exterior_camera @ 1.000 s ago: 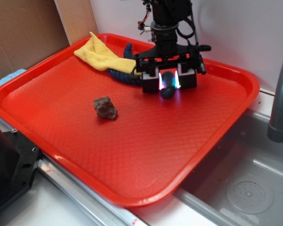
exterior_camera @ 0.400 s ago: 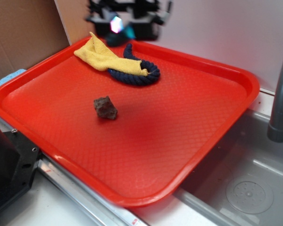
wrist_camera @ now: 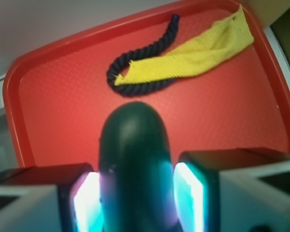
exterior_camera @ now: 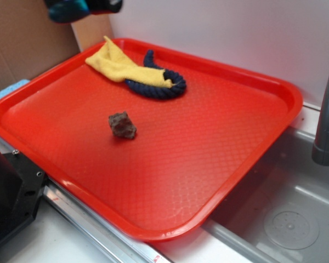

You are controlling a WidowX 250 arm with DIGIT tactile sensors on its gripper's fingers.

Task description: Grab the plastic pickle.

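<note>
My gripper (wrist_camera: 137,195) is shut on the plastic pickle (wrist_camera: 134,159), a smooth dark teal-green capsule that stands between the two glowing pads (wrist_camera: 189,193) and fills the lower middle of the wrist view. In the exterior view the gripper (exterior_camera: 79,8) is blurred at the top left corner, high above the far left corner of the red tray (exterior_camera: 252,164), with a dark teal shape, the pickle (exterior_camera: 68,10), in it.
On the tray lie a brown rough lump (exterior_camera: 122,125), a dark navy rope (exterior_camera: 156,85) and a yellow cloth (exterior_camera: 118,63) over the rope; rope (wrist_camera: 145,65) and cloth (wrist_camera: 198,53) also show in the wrist view. A grey sink (exterior_camera: 296,219) and faucet pipe (exterior_camera: 328,120) are at right.
The gripper has risen off the tray with the pickle in it and moved up and to the far left, from above the rope to the top left corner of the view.
</note>
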